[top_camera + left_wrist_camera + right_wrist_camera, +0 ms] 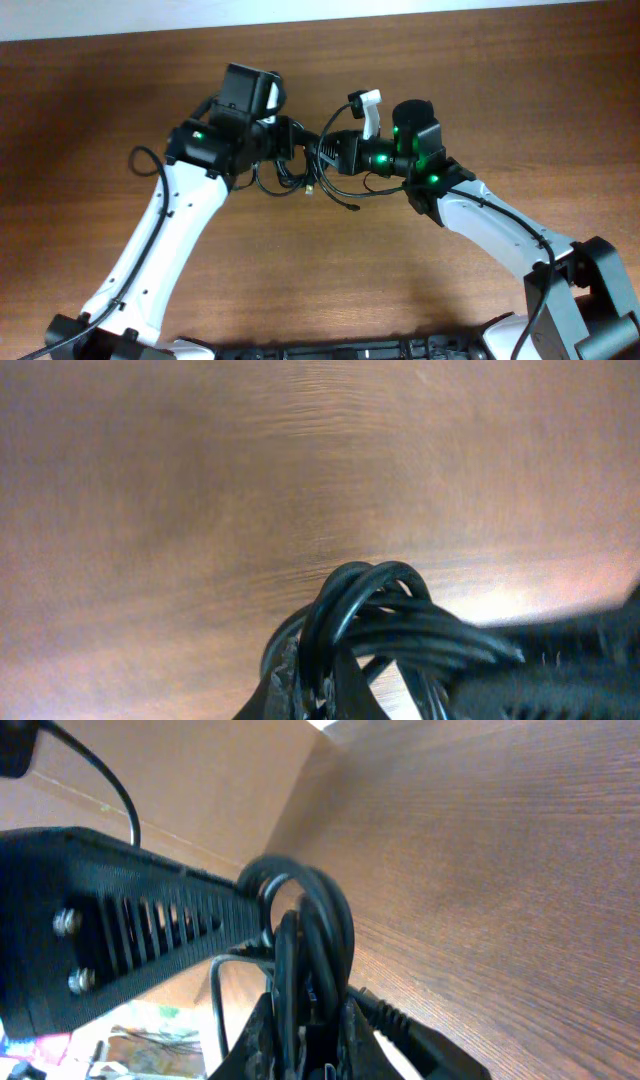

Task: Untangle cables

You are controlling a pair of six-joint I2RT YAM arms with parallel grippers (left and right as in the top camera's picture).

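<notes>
The cables (pixel 300 172) are a small black tangle at the middle of the table, held between both arms. My left gripper (pixel 290 140) is shut on a bundle of cable loops (pixel 365 615), seen close in the left wrist view with its fingers (pixel 320 685) pinching them. My right gripper (pixel 318 152) is shut on several cable loops (pixel 305 935) between its fingers (pixel 305 1030). A plug end with a ribbed strain relief (pixel 400 1025) lies beside the right finger. Loose strands hang above the table (pixel 345 200).
The wooden table (pixel 480 90) spreads all round. A thicker black wire (pixel 145 158) loops off the left arm. The left gripper's slotted finger (pixel 130 935) crosses the right wrist view. The arm bases stand at the front edge (pixel 600 300).
</notes>
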